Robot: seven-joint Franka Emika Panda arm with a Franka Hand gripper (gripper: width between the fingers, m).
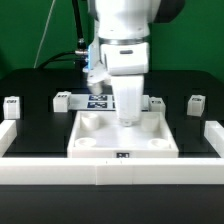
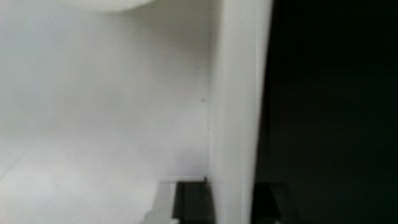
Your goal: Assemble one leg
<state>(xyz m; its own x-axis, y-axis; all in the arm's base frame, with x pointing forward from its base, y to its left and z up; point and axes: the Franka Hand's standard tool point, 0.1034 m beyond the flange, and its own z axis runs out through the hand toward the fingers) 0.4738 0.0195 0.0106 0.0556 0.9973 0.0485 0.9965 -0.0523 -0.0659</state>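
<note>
My gripper [image 1: 128, 90] is shut on the far wall of the white tray-shaped piece. One of my fingers is down inside the large white square tray-shaped piece [image 1: 90, 150], near its far right part; whether it touches I cannot tell. In the wrist view the tray-shaped piece's wall runs as a long white bar between my two dark fingers [image 2: 189, 205], with my gripper [image 2: 231, 198] closed on it. The tray-shaped piece's white surface [image 2: 89, 110] fills one side and the dark table the other.
Small white legs with tags stand on the black table at the exterior view's far left [image 1: 12, 105], left of centre [image 1: 62, 99] and right [image 1: 195, 103]. The marker board [image 1: 100, 100] lies behind the tray-shaped piece. A white raised border [image 1: 110, 178] runs along the front.
</note>
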